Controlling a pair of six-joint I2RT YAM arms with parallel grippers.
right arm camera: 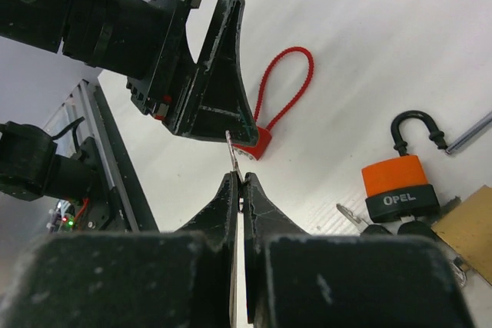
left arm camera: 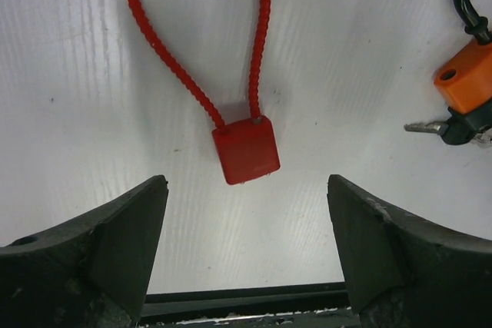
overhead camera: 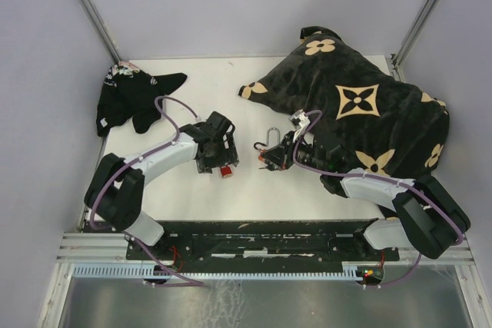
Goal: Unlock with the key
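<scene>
**Key pinched, lock unrestrained**

Right gripper (right arm camera: 240, 180) is clamped on a thin silver metal key (right arm camera: 232, 151), tip pointing ahead toward the small red square plastic lock with ribbed cable loop (left arm camera: 246, 150). Left gripper (left arm camera: 246, 190) stands wide, with the lock just ahead between its fingers, not gripped. Risk: the key shoves the light body across the smooth white table (left arm camera: 346, 36), or the thin blade twists in the pinch. Keyhole not visible.

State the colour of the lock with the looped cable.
The lock is red, clearest in the left wrist view.
</scene>
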